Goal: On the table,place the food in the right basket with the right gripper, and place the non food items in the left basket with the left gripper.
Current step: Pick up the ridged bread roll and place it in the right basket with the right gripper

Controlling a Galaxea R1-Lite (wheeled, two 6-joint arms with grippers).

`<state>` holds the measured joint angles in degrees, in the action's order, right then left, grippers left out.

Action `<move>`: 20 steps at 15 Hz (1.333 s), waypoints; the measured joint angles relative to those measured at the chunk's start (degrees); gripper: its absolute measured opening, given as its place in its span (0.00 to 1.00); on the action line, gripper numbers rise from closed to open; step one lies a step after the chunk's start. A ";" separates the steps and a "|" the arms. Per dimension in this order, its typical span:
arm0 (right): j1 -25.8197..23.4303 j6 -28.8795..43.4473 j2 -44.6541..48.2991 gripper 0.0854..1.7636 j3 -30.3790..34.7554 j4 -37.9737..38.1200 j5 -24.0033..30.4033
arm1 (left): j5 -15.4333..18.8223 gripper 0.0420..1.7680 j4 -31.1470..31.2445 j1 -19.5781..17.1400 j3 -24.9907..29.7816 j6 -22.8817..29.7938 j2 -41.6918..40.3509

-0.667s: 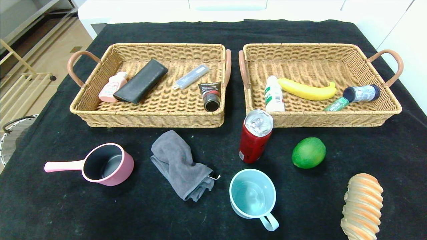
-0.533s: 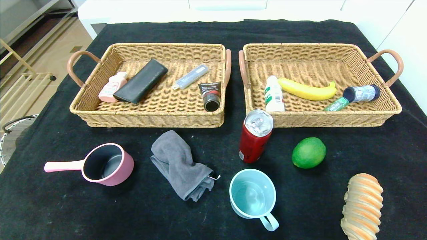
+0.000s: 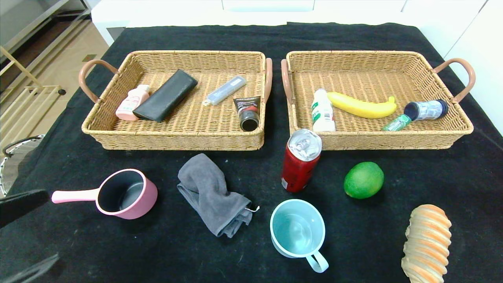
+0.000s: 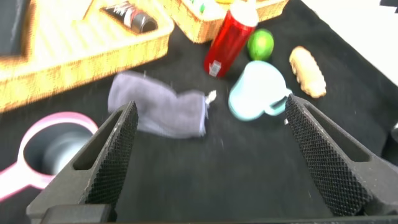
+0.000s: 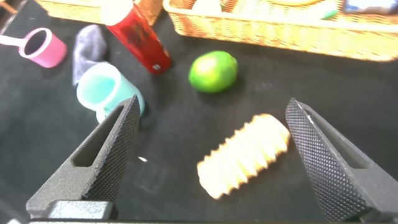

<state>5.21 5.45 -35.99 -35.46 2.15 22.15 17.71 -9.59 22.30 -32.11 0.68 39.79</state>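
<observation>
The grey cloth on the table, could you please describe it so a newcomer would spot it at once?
Start at the left wicker basket on the black table. Just in front of its near wall lies the crumpled grey cloth, between the pink saucepan and the light blue mug. It is the only soft, folded thing there.

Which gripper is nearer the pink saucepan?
Left. The left gripper is open just beside the pink saucepan handle; the right gripper hangs open short of the bread.
</observation>
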 joint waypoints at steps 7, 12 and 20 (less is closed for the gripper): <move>14.74 0.91 -12.11 0.97 -3.17 -5.69 -9.59 | -0.20 0.97 -3.46 7.72 -7.25 -1.06 14.29; 20.20 0.78 -17.92 0.97 -3.23 -10.24 -13.86 | -0.51 0.97 -3.44 8.31 -8.00 -1.06 17.57; 21.11 0.85 -22.77 0.97 -3.73 -13.96 -13.53 | -0.55 0.97 -3.00 10.11 -7.69 -1.30 19.52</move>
<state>26.32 6.30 -58.76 -39.19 -11.81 8.62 17.16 -12.59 32.40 -39.80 -0.62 59.31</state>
